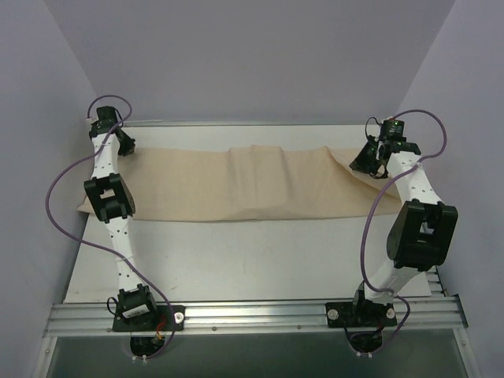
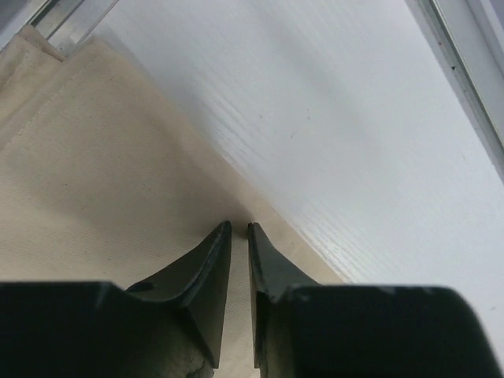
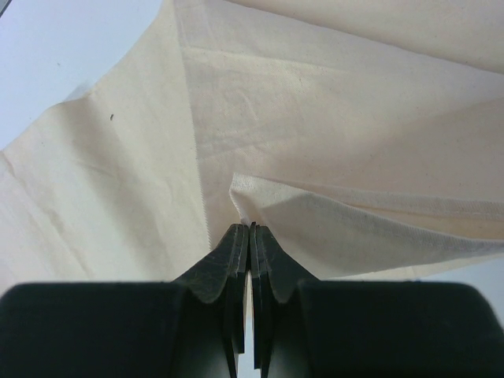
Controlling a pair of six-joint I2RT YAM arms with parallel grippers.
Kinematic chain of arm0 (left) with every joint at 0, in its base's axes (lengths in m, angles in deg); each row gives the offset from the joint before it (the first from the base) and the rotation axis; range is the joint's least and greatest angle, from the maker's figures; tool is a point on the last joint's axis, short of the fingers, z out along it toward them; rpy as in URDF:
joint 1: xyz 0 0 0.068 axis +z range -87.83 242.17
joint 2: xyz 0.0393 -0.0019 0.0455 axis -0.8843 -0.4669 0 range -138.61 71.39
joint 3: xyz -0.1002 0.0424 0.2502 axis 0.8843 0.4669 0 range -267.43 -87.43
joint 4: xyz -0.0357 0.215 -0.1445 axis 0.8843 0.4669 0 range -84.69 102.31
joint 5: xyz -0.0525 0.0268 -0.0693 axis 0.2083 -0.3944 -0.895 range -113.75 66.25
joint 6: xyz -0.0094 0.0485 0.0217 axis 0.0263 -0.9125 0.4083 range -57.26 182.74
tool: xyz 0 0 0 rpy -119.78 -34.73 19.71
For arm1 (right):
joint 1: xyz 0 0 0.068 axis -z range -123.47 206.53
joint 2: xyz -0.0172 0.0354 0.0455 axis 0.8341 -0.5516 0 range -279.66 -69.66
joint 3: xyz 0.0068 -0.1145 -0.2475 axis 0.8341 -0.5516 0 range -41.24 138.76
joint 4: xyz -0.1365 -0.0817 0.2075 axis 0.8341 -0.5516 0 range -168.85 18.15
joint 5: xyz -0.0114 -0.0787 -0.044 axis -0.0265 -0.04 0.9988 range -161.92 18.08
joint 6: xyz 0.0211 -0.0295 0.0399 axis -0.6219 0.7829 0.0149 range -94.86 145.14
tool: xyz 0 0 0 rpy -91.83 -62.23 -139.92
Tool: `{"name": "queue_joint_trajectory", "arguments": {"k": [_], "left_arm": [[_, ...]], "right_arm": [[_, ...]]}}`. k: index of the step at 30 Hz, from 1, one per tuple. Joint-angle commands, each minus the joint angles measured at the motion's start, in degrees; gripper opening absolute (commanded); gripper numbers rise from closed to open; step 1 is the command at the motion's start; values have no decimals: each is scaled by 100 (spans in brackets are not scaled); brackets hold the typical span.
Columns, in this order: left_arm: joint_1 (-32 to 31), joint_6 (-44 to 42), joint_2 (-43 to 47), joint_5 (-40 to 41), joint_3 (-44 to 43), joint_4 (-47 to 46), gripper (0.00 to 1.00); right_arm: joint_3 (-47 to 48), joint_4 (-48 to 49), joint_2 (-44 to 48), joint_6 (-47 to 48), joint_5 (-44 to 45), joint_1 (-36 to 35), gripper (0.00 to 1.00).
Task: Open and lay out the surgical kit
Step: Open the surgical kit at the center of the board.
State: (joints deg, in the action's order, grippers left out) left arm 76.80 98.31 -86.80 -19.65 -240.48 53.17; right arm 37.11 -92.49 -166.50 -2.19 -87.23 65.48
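The beige cloth wrap [image 1: 236, 185] lies spread in a long band across the far part of the table, with a raised fold at its middle. The steel tray and the instruments are hidden. My left gripper [image 1: 126, 146] is low at the cloth's far left corner. In the left wrist view its jaws [image 2: 240, 228] stand almost together on the cloth's edge [image 2: 118, 173], with cloth in the narrow gap. My right gripper [image 1: 367, 163] is shut on the cloth's right corner [image 3: 260, 197] and holds it lifted off the table.
The white table top [image 1: 252, 260] runs from the cloth to the near metal rail [image 1: 252, 315]. A metal rail [image 2: 472, 71] borders the table's far edge. Lilac walls close in on three sides.
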Motion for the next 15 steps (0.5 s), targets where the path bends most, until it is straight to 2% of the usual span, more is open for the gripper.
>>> {"name": "queue_joint_trajectory", "arguments": {"k": [1,4,7,9,13,15], "left_arm": [[-92,-384,-160,232,143,673,24],[-127,-490,-107,249,188,620,16],[-198,-604,-81,293,144,602,13],[-233,-630,-28,241,109,541,4],[-373,-797,367,424,310,339,2],[-504,-911,771,766,617,137,2]], "right_arm": [[155,-45,86,61,-130,72,0],[85,25,86,26,-235,63,0],[32,87,95,-27,-305,72,0],[58,96,77,-9,-332,46,0],[146,43,33,26,-315,1,0],[216,25,-10,9,-323,-7,0]]}}
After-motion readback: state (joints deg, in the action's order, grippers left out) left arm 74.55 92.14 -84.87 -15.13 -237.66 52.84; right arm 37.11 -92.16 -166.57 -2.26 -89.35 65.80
